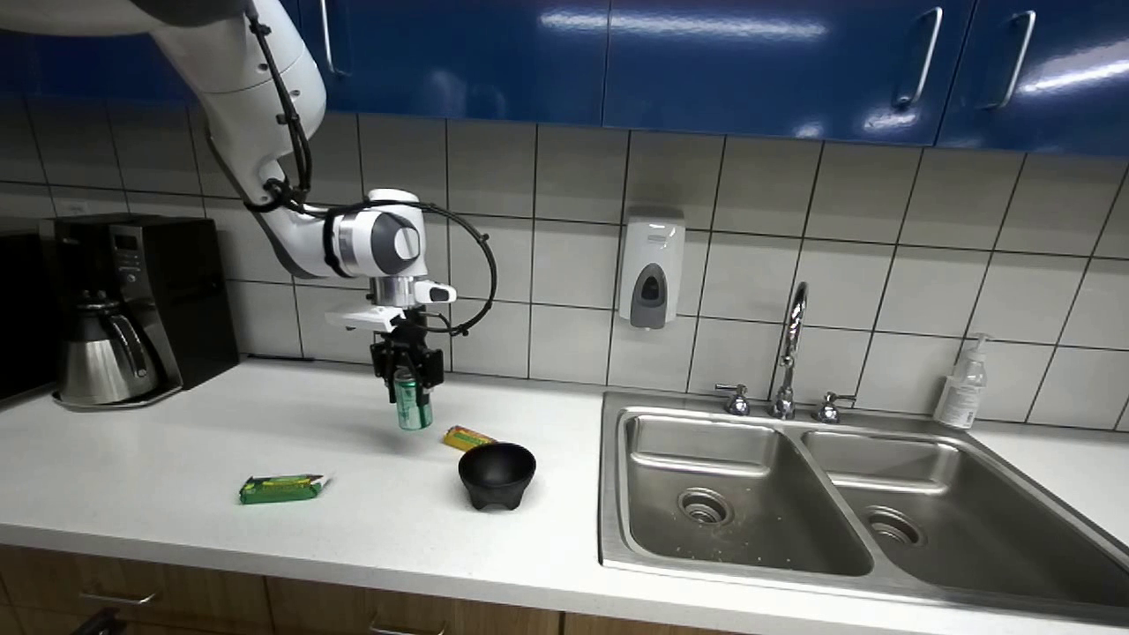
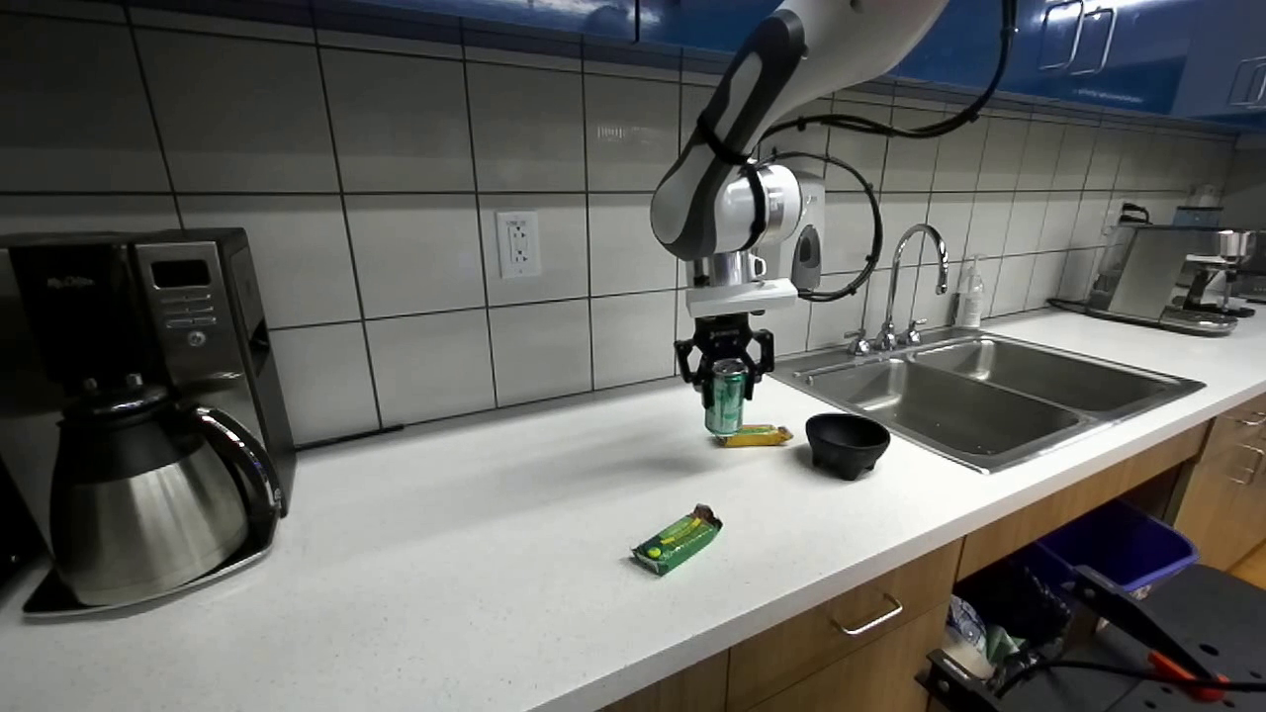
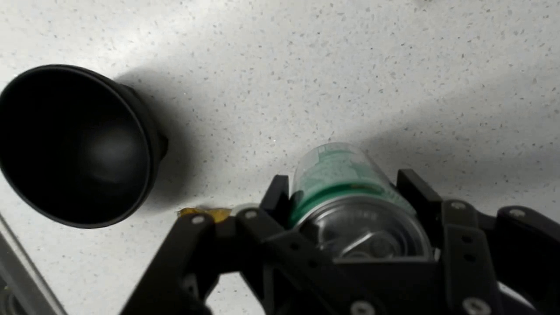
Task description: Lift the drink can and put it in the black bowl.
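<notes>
My claw (image 3: 342, 181) grips can (image 3: 350, 199), covering part of it. Wrist view: 1 yellow packet (image 3: 205, 213) partly blocked, bowl (image 3: 81, 146) clipped at left.

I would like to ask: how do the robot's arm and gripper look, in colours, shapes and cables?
The arm is white and rounded, with dark grey panels and silvery rings. Black cables run along it, fastened with black straps, and form a wide loop. The gripper is black and angular, with two jointed fingers showing light grey screw heads in the wrist view.
</notes>
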{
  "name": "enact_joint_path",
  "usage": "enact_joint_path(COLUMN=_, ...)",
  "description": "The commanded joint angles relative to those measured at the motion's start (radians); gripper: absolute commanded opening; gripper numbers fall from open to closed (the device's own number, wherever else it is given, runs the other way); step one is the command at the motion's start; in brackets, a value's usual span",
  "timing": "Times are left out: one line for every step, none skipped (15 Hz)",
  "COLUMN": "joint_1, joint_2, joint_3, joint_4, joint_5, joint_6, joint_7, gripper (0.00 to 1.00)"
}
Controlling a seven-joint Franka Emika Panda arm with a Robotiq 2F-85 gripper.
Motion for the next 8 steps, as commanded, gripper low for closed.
enact_joint_path(joint_1=-0.023, joint_2=-0.093, joint_3=-0.009, joint_4=-0.094, joint_5=-0.006, joint_6=0.03, joint_7=-0.004, gripper=0.41)
enact_joint_path(joint_1=-0.027, joint_2=-0.105, joint_3=-0.015, joint_4=-0.107, joint_5=-0.009, joint_6=0.035, joint_7=-0.003, gripper=0.41)
enact_joint_path(joint_1=-0.03, joint_2=-0.115, joint_3=-0.02, joint_4=-0.118, joint_5=-0.011, joint_6=0.039, joint_7=-0.001, gripper=0.41)
enact_joint_path(joint_1=-0.032, joint_2=-0.124, joint_3=-0.025, joint_4=-0.129, joint_5=-0.015, joint_6=0.042, joint_7=0.001, gripper=0.41)
enact_joint_path(joint_1=-0.036, joint_2=-0.133, joint_3=-0.029, joint_4=-0.138, joint_5=-0.016, joint_6=0.045, joint_7=0.0, gripper=0.41)
enact_joint_path(joint_1=-0.038, joint_2=-0.14, joint_3=-0.034, joint_4=-0.149, joint_5=-0.018, joint_6=0.049, joint_7=0.004, gripper=0.41)
enact_joint_path(joint_1=-0.042, joint_2=-0.146, joint_3=-0.038, joint_4=-0.156, joint_5=-0.018, joint_6=0.05, joint_7=0.002, gripper=0.41)
enact_joint_path(joint_1=-0.044, joint_2=-0.152, joint_3=-0.042, joint_4=-0.166, joint_5=-0.02, joint_6=0.053, joint_7=0.003, gripper=0.41)
